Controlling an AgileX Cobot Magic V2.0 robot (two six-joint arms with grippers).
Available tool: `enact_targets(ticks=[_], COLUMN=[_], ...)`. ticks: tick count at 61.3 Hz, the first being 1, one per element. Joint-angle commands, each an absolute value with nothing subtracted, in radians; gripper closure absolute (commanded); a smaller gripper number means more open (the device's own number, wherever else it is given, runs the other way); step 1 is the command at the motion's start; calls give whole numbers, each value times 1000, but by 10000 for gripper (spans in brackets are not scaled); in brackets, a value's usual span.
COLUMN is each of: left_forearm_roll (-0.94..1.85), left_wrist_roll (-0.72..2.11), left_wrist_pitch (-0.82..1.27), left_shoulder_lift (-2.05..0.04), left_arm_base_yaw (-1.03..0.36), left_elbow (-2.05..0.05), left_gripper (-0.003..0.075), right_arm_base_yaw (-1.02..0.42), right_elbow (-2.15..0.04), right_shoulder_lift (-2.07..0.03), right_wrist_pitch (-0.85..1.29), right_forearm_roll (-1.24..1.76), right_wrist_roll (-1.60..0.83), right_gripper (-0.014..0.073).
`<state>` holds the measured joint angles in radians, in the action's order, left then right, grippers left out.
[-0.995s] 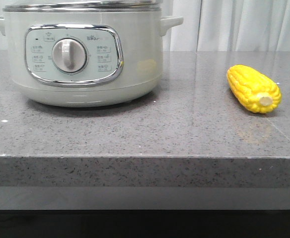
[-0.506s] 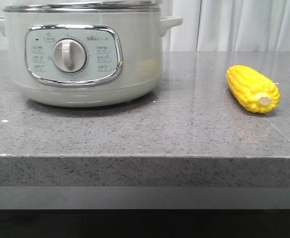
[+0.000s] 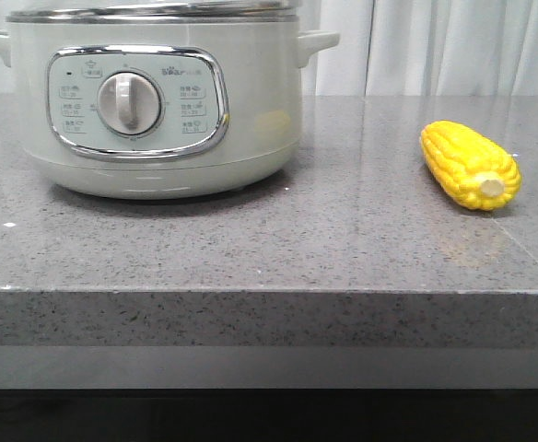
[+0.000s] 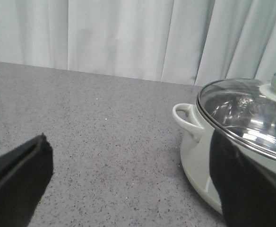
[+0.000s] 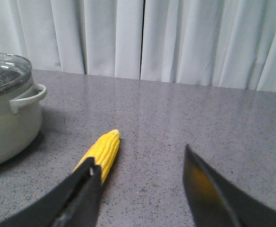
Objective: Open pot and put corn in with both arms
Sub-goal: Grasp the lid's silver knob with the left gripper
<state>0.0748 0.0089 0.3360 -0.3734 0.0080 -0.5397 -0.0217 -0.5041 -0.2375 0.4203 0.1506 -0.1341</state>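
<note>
The pale grey-green pot [image 3: 149,110] stands at the left of the grey counter with its steel-rimmed glass lid [image 4: 244,113] on. The yellow corn [image 3: 470,164] lies on the counter at the right, stub end toward the front edge. Neither gripper shows in the front view. In the left wrist view my left gripper [image 4: 128,175] is open and empty, with the pot [image 4: 199,156] behind its one finger. In the right wrist view my right gripper [image 5: 140,165] is open and empty above the counter, and the corn [image 5: 102,151] lies just beyond one fingertip, partly hidden by it.
The grey speckled counter [image 3: 343,239] has a front edge close to the camera. White curtains [image 3: 453,46] hang behind it. The pot's side handle [image 5: 29,97] shows in the right wrist view, to the side of the corn.
</note>
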Motion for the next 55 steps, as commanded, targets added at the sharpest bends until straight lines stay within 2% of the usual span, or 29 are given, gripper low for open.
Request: enact_targets(ticks=[1,6,13,22,36,47,55], left_forearm_roll=[83,131,170,270,560,631,629], left_wrist_roll=[0,0,0,103,338,363,365], left_wrist_pitch=[216,221,375,598,791,958,983], left_shoulder_lift=[-388,-390,-454,-619,-880,-1115,-1233], left_arm_base_yaw=[9,9,9,9,9,8,-53], left_elbow=[-561,-566,-649,-834,-1091,-1322,-1477], left_gripper=[31,54,75,80,80,80,80], right_arm_base_yaw=[-16,-16,-16,-16,-16,-16,-16], right_elbow=[-539,-539,-539,-539,-539,-539,-539], right_shoulder_lift=[-255,-255,-255,-255,-255,-255,-255], right_wrist_pitch=[347,347,346,346,346,347,348], right_forearm_roll=[144,144,144,144,144,144,144], right_wrist_roll=[-135,-135,-135,-135,-135,-135,-135], right_gripper=[53,53,53,53,53,53,53])
